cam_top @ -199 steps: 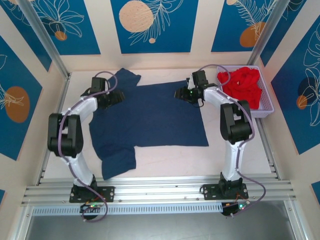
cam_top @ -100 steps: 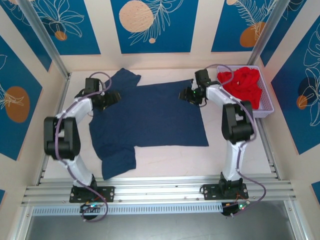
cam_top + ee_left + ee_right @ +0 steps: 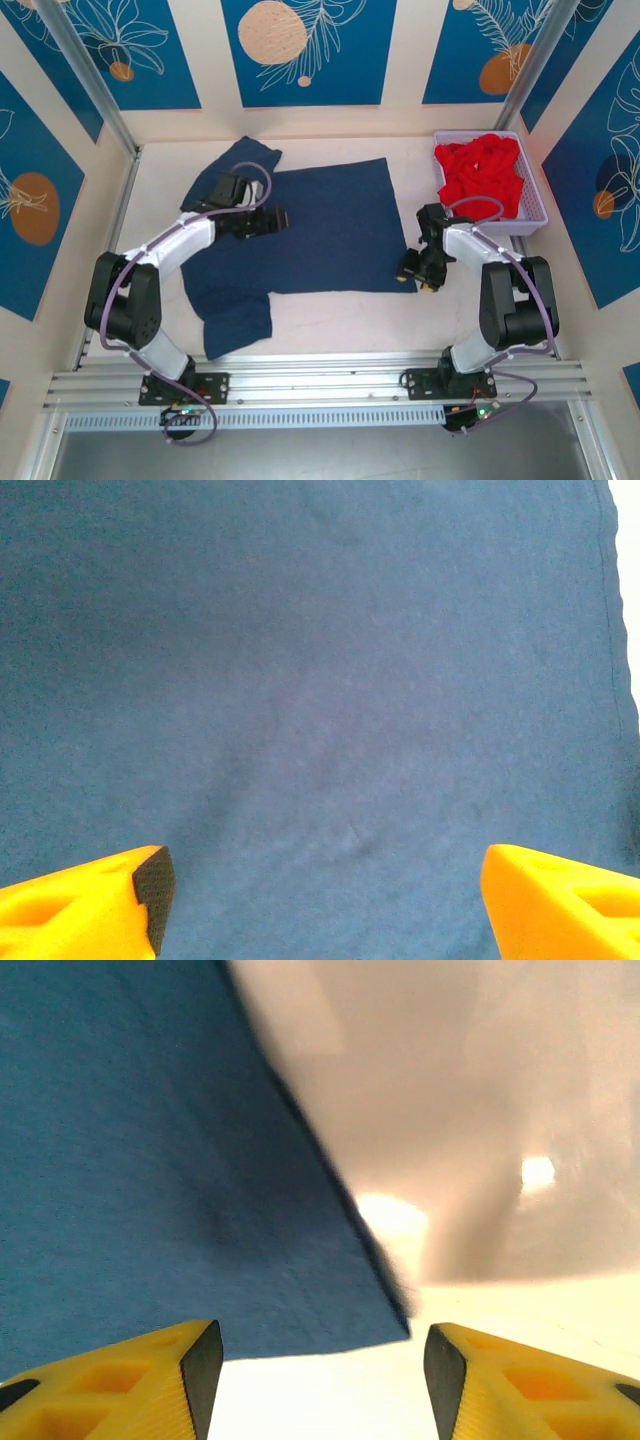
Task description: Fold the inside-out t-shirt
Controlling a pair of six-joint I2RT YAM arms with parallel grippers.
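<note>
Pale desk (image 3: 340,320) between blue-patterned walls: the navy t-shirt (image 3: 320,235) lies spread flat across its middle, with one sleeve toward the far left and one toward the near edge. I see the left pincer (image 3: 278,218) over the shirt's left-centre, jaws wide apart above flat cloth. The right pincer (image 3: 414,270), jaws also apart and clamped on nothing, sits at the shirt's near right corner. Bare desk runs along the near hem and the right edge, and the basket (image 3: 537,218) of red cloth (image 3: 480,170) stands far right, apart from the shirt.
</note>
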